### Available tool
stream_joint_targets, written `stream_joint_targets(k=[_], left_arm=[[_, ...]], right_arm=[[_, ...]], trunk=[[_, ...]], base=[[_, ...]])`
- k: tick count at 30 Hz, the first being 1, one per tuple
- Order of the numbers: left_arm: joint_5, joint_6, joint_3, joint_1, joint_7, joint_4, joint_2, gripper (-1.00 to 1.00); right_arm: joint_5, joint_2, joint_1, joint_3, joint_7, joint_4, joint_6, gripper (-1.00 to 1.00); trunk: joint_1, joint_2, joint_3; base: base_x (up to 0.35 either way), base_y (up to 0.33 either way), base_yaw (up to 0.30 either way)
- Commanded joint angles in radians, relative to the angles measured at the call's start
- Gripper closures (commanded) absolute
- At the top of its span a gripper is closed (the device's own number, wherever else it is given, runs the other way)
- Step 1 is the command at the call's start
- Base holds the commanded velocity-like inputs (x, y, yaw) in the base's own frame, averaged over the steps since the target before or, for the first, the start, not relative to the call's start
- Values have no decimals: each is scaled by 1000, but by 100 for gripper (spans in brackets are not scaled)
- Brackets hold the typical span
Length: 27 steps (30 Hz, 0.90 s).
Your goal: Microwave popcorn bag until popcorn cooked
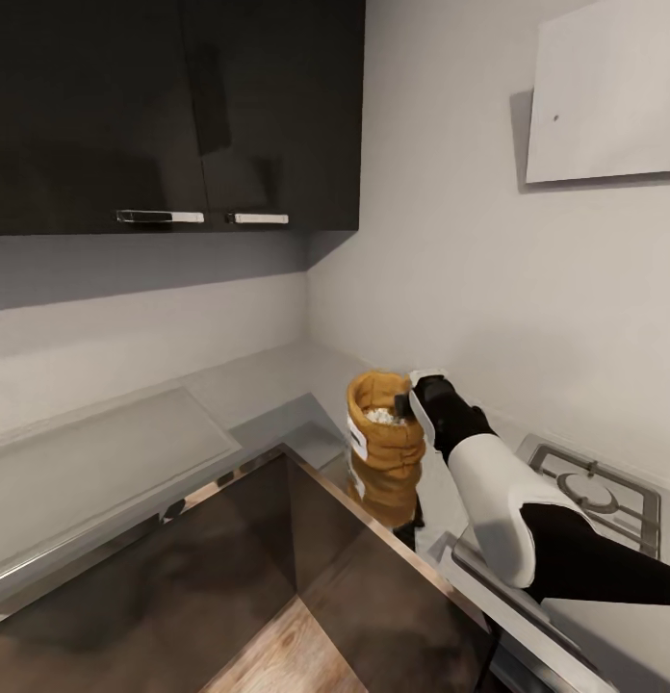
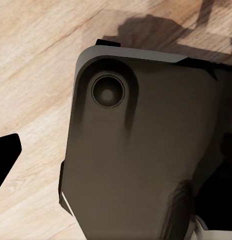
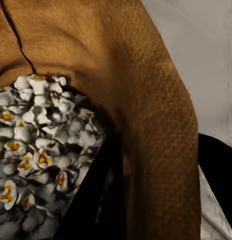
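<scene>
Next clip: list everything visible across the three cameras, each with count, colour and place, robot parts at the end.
Crumpled mustard-tan paper popcorn bag: one, tan with white label, standing on the countertop near the inner corner; white popped kernels inside.
Grey brushed-metal countertop: one, L-shaped, along both walls.
Dark upper cabinets: two doors, black, silver handles, above the countertop.
Steel hob with grates: one, grey, on the countertop at right.
White wall panel: one, upper right wall.
Light wood plank floor: beneath.
Right gripper: black, at the bag's rim; one finger appears to be inside the mouth.
Right arm: white and black.
</scene>
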Motion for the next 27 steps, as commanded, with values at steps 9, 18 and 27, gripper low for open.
stream_joint_targets(k=[9,18,27], left_arm=[[6,-2,1,0,1,0,-1,-100],[6,-2,1,0,1,0,-1,-100],[6,-2,1,0,1,0,-1,-100]], right_arm=[[3,8,-1,-7,4,-185,222,100],[-105,10,-1,-9,7,-327,372,100],[-126,10,-1,-9,6,-423,378,100]], trunk=[[0,-1,-1],[0,-1,-1],[0,-1,-1]], base=[[0,0,0],[0,0,0],[0,0,0]])
